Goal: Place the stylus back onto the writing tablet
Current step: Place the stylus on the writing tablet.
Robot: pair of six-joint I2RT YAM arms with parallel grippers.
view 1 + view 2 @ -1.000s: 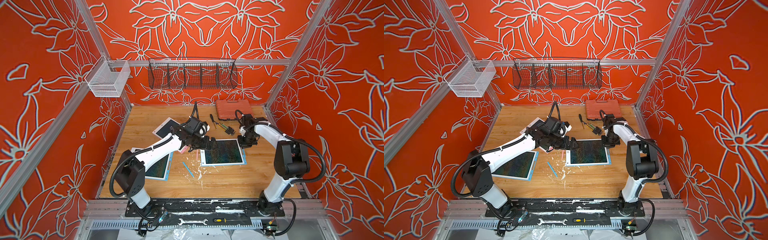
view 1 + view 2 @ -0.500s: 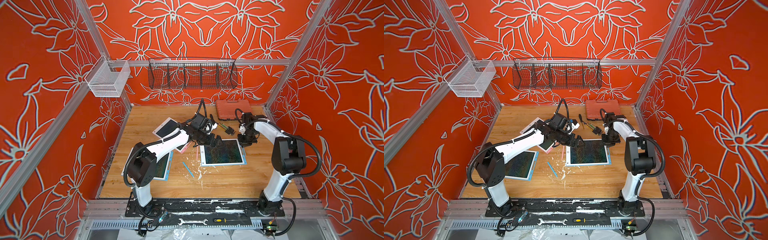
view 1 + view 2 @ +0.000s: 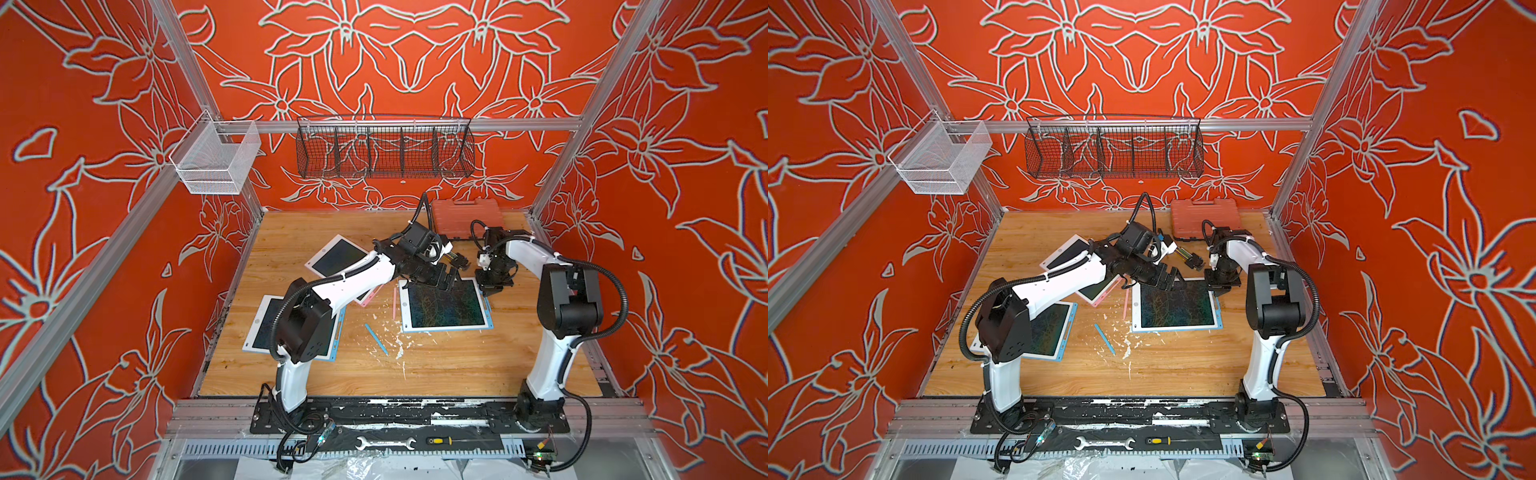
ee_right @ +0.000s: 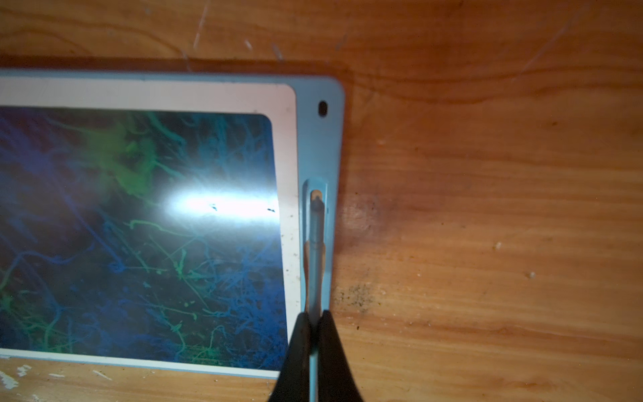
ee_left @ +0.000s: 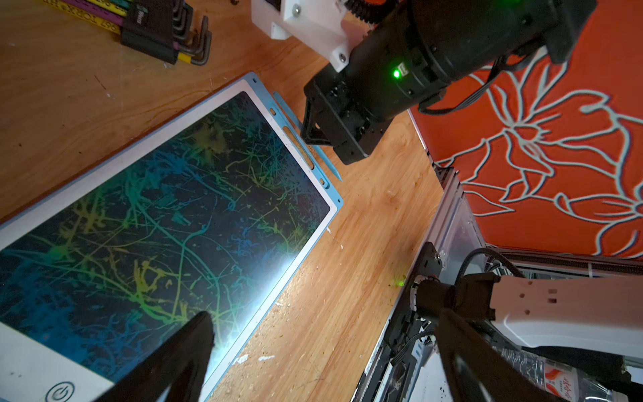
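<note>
Writing tablet lay flat on the wooden surface: blue frame, white bezel, dark screen full of green/blue scribbles, at about 3 o'clock from surface centre. Light-blue stylus lay along its blue side rail over the holder slot, rear end pinched in the right pincer.

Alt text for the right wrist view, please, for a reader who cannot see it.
The right claw, shut on a blue stylus, holds it over the holder slot in the blue edge of a writing tablet. The tablet lies on a wooden table, its dark screen covered with scribbles.
</note>
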